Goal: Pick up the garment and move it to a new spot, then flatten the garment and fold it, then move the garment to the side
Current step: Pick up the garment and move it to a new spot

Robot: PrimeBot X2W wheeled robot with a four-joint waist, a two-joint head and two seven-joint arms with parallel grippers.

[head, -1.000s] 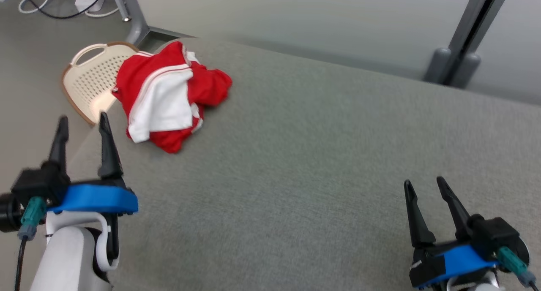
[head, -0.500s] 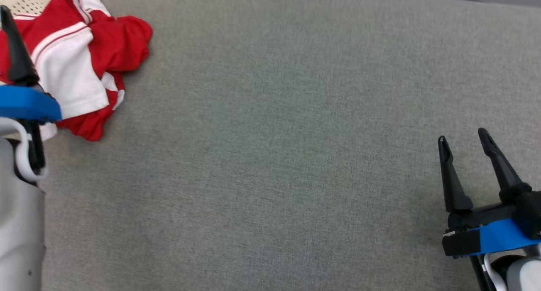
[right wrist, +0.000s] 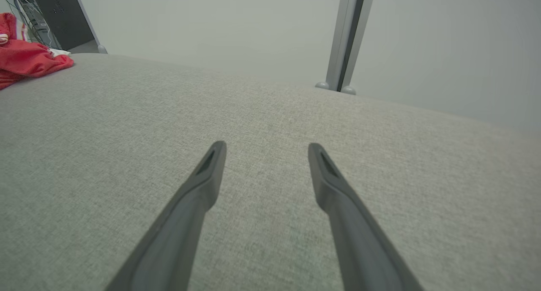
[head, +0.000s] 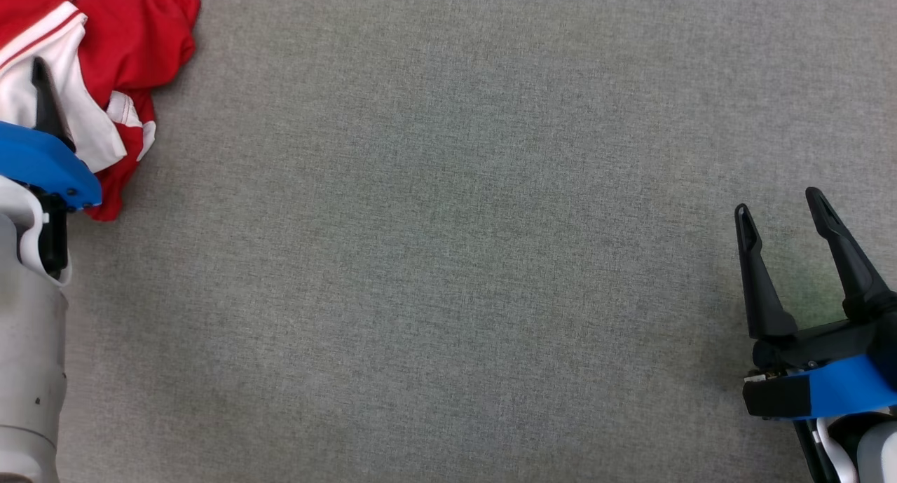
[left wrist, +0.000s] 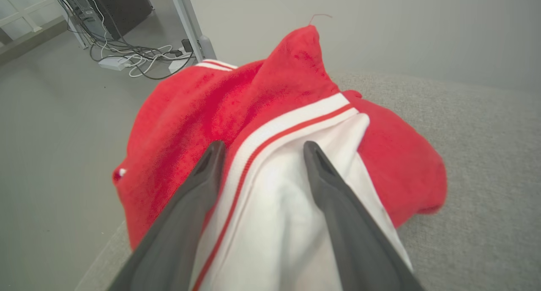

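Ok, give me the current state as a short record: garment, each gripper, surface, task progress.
garment: red and white garment, crumpled heap at the far left of the surface
surface: grey fabric surface
left gripper: left gripper open, fingers astride the garment's white panel; contact unclear
right gripper: right gripper open, over bare fabric, well apart from the garment
progress: garment not yet picked up

big grey fabric surface (head: 448,259), messy tangle of cables (left wrist: 143,56) and a white power strip (left wrist: 110,63) on the floor (left wrist: 50,134), pale metal leg (left wrist: 188,23) nearby, grey post (right wrist: 344,37) beyond the surface
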